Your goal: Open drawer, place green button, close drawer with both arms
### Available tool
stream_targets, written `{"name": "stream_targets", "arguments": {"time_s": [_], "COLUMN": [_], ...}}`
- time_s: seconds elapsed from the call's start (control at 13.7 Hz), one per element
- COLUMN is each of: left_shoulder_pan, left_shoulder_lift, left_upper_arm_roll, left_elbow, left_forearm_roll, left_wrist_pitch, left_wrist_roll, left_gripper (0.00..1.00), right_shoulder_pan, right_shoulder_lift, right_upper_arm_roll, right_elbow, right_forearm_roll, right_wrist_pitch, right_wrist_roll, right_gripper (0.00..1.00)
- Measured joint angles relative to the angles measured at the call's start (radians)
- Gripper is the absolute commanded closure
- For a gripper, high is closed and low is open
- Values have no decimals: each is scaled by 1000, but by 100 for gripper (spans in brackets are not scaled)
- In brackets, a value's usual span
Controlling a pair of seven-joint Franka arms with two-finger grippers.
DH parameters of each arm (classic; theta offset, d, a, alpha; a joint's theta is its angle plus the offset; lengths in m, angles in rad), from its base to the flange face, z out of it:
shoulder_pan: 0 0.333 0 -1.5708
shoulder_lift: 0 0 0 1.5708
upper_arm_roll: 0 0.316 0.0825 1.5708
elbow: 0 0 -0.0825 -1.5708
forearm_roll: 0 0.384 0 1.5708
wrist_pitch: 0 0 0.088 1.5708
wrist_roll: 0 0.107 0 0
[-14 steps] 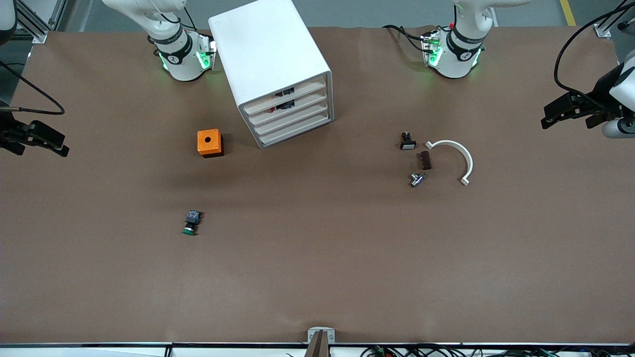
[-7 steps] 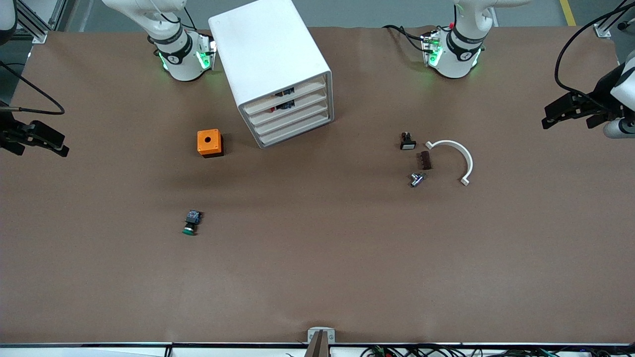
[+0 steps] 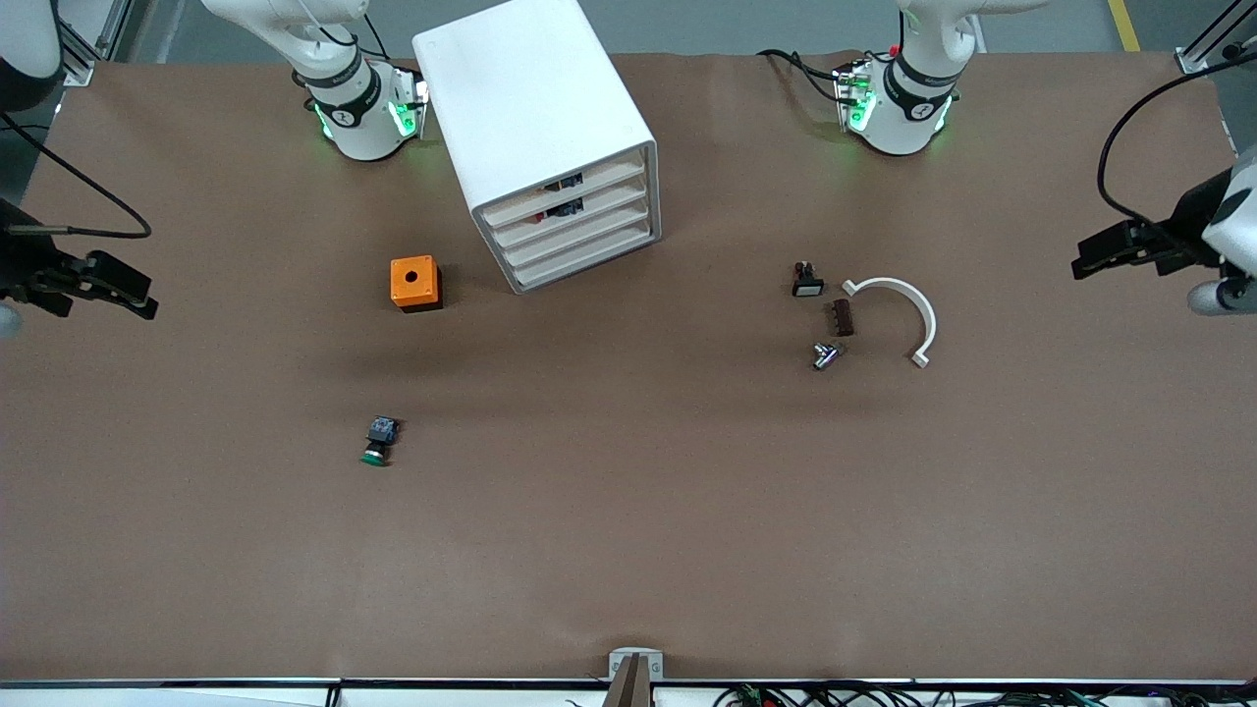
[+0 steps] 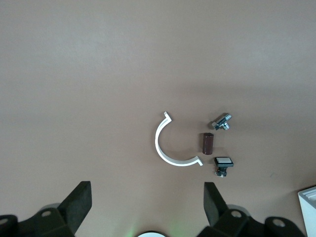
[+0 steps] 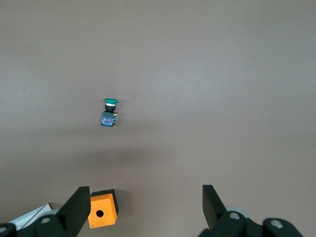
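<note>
My right end effector (image 3: 123,295), fingers spread, has edged inward; my left end effector (image 3: 1105,253), also spread, barely shifted. The shallow white plastic drawer (image 3: 579,244) looks shut; the green-capped push button (image 3: 378,441) lies on the brown table (image 3: 628,530), nearer the camera.

The drawer (image 3: 581,232), third down in the white cabinet (image 3: 535,108), sits fully closed, its wide flat white front flush with the others. The button (image 3: 378,440) lies on its side on the brown table, green cap toward the front camera, black-and-blue body behind it, well apart from the cabinet.
</note>
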State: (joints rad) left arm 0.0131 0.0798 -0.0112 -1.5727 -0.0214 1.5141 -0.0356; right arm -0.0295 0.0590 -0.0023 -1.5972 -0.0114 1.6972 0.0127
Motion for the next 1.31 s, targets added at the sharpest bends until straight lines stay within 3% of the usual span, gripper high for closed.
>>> {"name": "stream_targets", "arguments": {"time_s": [0.73, 1.02, 1.31], "left_shoulder_pan": [-14, -98, -166], "left_shoulder_lift": [198, 248, 308], "left_upper_arm_roll": [-12, -19, -21], "left_elbow": [4, 8, 44], "left_forearm_roll": [0, -23, -156], "left_wrist_pitch": [6, -15, -73], "left_wrist_roll": [-80, -312, -648], "left_gripper": [0, 0, 0], "right_shoulder_pan": [148, 170, 183], "right_shoulder_lift": [182, 256, 321], "right_upper_arm_roll": [6, 6, 6], "right_elbow": [-83, -148, -184], "right_forearm_roll": [27, 33, 34], "right_wrist_pitch": [247, 362, 453], "right_wrist_roll": [234, 293, 328], "right_gripper": [0, 0, 0]}}
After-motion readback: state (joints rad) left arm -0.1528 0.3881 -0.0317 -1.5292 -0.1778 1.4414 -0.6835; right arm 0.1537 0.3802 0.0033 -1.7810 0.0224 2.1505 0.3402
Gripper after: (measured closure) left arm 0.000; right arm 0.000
